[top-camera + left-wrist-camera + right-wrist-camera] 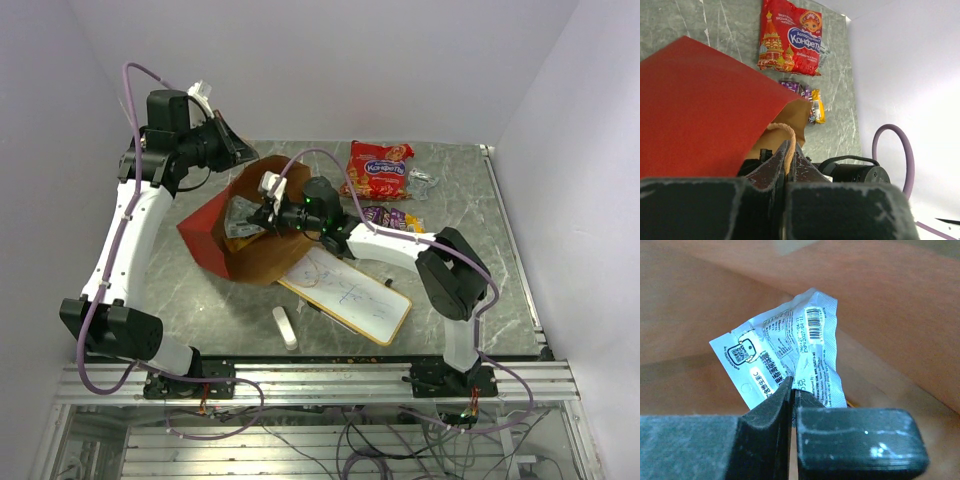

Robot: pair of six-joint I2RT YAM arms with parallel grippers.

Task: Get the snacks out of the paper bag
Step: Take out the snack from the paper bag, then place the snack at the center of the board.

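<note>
The red paper bag (205, 232) lies tilted on the table, its brown kraft mouth facing up and right. My left gripper (242, 155) is shut on the bag's twisted cord handle; the left wrist view shows its jaws (790, 146) pinching the cord beside the red wall (700, 110). Inside the bag, my right gripper (252, 215) is shut on a silvery white printed wrapper (785, 340), with kraft paper (890, 300) all around. Outside the bag lie a red-orange packet with blue lettering (378, 168), purple and yellow candy packs (392, 217) and a small silvery wrapper (422, 183).
A white whiteboard (347, 295) lies in front of the bag, under the right arm. A small white eraser stick (285, 328) lies near the table's front edge. Walls close in the table at the back and right.
</note>
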